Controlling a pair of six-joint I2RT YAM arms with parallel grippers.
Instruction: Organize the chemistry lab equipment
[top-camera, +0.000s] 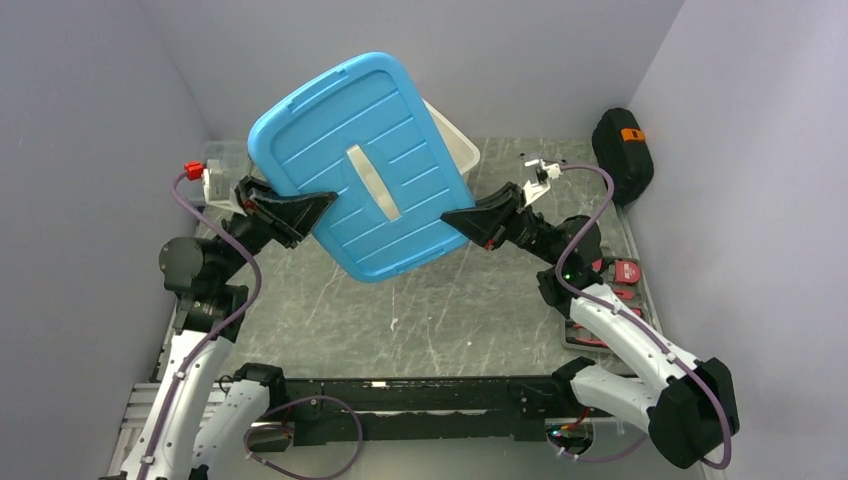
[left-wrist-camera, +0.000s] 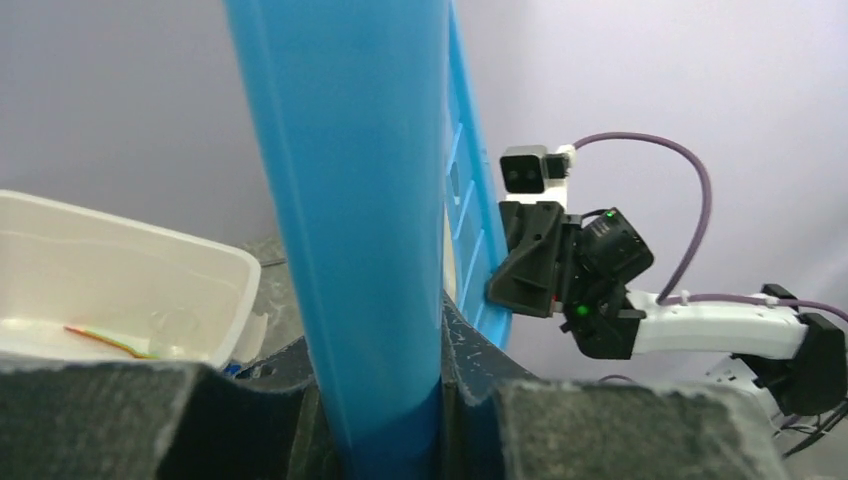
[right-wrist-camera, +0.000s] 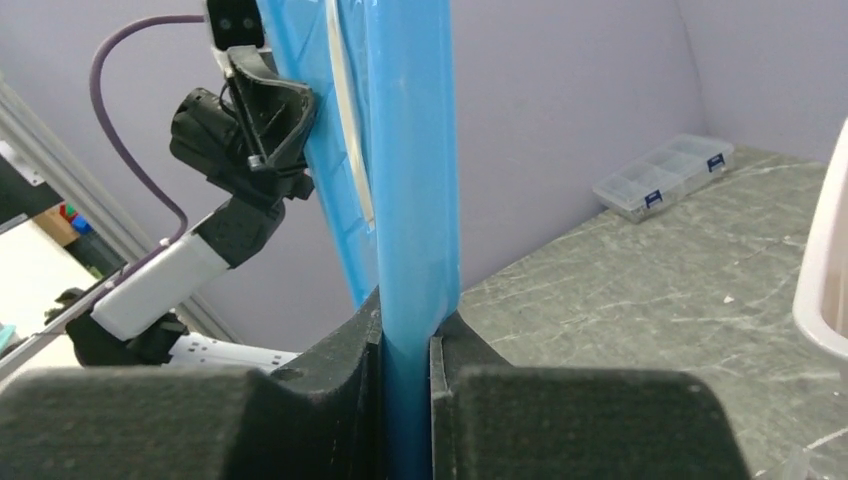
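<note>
Two of my grippers, one blue lid (top-camera: 365, 150), held tilted in mid-air over the white bin (top-camera: 458, 142).
At centre left, my left gripper (top-camera: 308, 208) is letting go of the lid's edge; at centre right, my right gripper (top-camera: 468, 222) pinches the opposite edge. That bite looks shallow, so I judge an uneven pull could twist the lid loose and drop it onto the bin, where a few small lab pieces (left-wrist-camera: 165, 328) lie, too blurred to name.

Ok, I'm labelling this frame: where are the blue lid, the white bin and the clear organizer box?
blue lid (top-camera: 330, 150), top external, ribbed face.
white bin (left-wrist-camera: 120, 272), left wrist, inner wall.
clear organizer box (right-wrist-camera: 665, 168), right wrist, top.
</note>
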